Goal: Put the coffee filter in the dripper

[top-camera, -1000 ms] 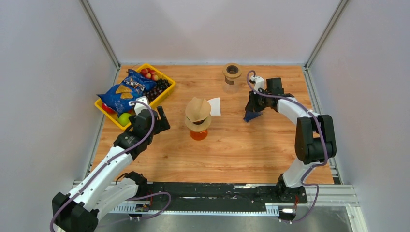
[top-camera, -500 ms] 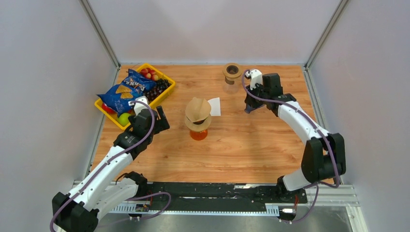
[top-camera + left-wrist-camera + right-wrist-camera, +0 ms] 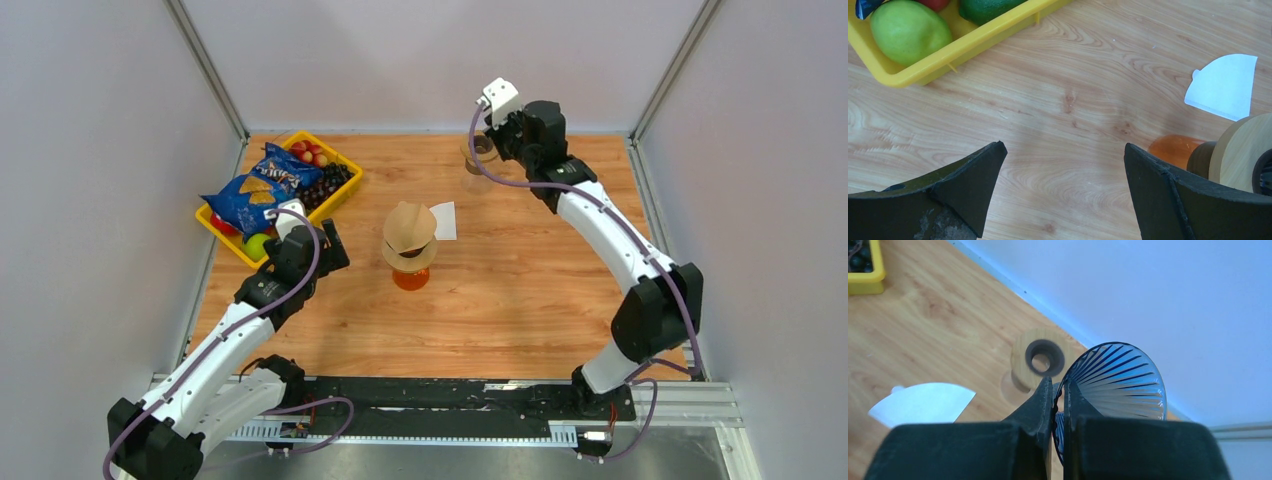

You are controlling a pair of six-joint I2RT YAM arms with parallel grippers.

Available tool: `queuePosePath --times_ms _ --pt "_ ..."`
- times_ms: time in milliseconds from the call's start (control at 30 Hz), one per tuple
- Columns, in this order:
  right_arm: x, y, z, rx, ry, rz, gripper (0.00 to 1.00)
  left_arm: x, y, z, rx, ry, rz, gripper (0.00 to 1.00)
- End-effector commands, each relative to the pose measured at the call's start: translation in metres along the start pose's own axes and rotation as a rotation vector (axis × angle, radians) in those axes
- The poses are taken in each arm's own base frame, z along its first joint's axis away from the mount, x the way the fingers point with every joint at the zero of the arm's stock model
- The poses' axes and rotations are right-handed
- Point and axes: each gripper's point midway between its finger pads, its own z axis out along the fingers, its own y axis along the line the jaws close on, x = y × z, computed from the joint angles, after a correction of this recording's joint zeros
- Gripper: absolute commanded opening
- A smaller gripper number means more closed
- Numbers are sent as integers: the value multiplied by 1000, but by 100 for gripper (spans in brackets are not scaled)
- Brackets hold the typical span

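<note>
My right gripper [image 3: 1058, 395] is shut on the rim of a blue ribbed glass dripper [image 3: 1120, 377] and holds it in the air at the back of the table, next to a wooden ring stand [image 3: 1039, 356]. In the top view the right gripper [image 3: 497, 143] is right beside that stand [image 3: 476, 152]; the dripper is hard to make out there. A white paper coffee filter [image 3: 444, 220] lies flat on the table; it also shows in the right wrist view [image 3: 923, 402] and the left wrist view [image 3: 1224, 86]. My left gripper [image 3: 335, 252] is open and empty, low over bare wood [image 3: 1065, 185].
A brown cone on a wooden collar over an orange glass vessel [image 3: 410, 245] stands mid-table, right of my left gripper [image 3: 1175, 150]. A yellow tray [image 3: 345, 190] with a chip bag and fruit sits at the back left. Grey walls close in the table on three sides.
My right arm has lifted the blue dripper off the table at the right and carried it back and left to the wooden ring stand. The left arm has not moved.
</note>
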Motion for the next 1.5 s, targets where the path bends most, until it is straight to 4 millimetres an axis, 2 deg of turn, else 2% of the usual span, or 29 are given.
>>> queuePosePath --times_ms 0,167,433,600,700,933,1133,1267,1467 --pt "-33 -21 34 87 -81 -107 0 -19 -3 -4 -3 -46 -27 100" --pt "-35 -20 63 84 -84 -129 0 -21 -2 -4 -11 -51 -25 100" --pt "-16 -7 95 71 -40 -172 0 -23 0 -4 -22 -58 -22 100" --pt "-3 11 103 48 -5 -226 0 -21 0 -2 -24 -52 -18 100" --pt "12 19 111 48 35 -265 0 -21 0 -3 -25 -49 -16 100" --pt "26 20 122 79 83 -311 0 -22 1 -4 -26 -55 -17 100" --pt "38 29 127 46 97 -321 0 -23 1 -5 -24 -58 -18 100" --pt "45 29 126 63 119 -340 0 -23 2 -4 -26 -58 -18 100" --pt "38 21 128 104 94 -353 0 -23 1 -4 -25 -57 -17 100"
